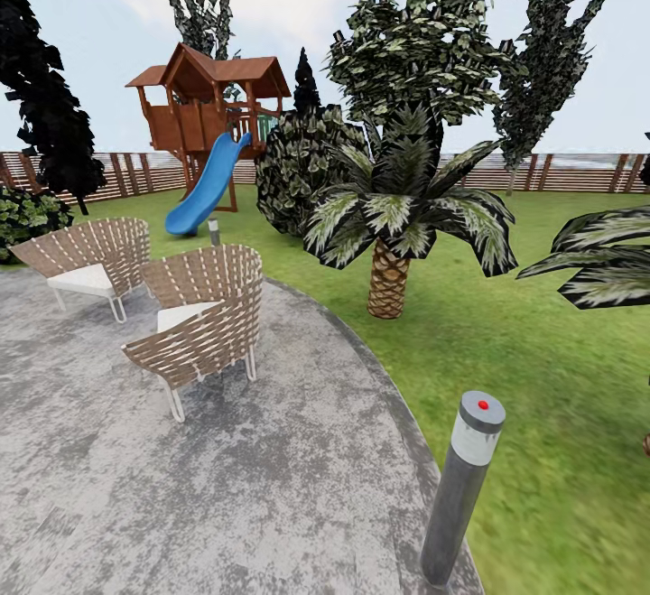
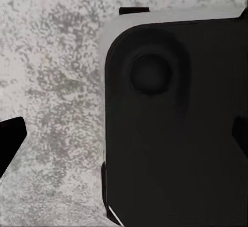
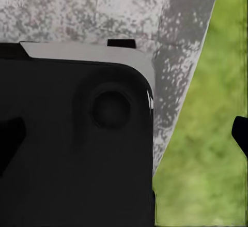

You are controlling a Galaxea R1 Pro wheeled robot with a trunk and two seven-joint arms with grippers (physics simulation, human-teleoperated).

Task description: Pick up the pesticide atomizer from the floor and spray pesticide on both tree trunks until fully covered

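Observation:
The pesticide atomizer is out of view. The garden's green lawn (image 1: 515,351) runs back to a brown slat fence (image 1: 578,172). Tall leafy trees (image 1: 424,35) rise behind a short scaly palm (image 1: 388,281), which hides their lower trunks. No thick grey-tan tree trunk is visible. In the left wrist view my left gripper (image 2: 124,136) hangs open over grey paving, its dark fingertips (image 2: 10,139) at the picture's sides. My right gripper (image 3: 124,134) is also open, over the line where paving meets grass. Neither holds anything.
A grey bollard lamp (image 1: 462,487) with a red dot stands close ahead at the patio (image 1: 226,487) edge. Two woven chairs (image 1: 203,324) sit on the paving. A wooden playhouse (image 1: 203,107) with a blue slide and dark shrubs (image 1: 298,162) stand farther back. My black base (image 2: 181,134) shows below both wrists.

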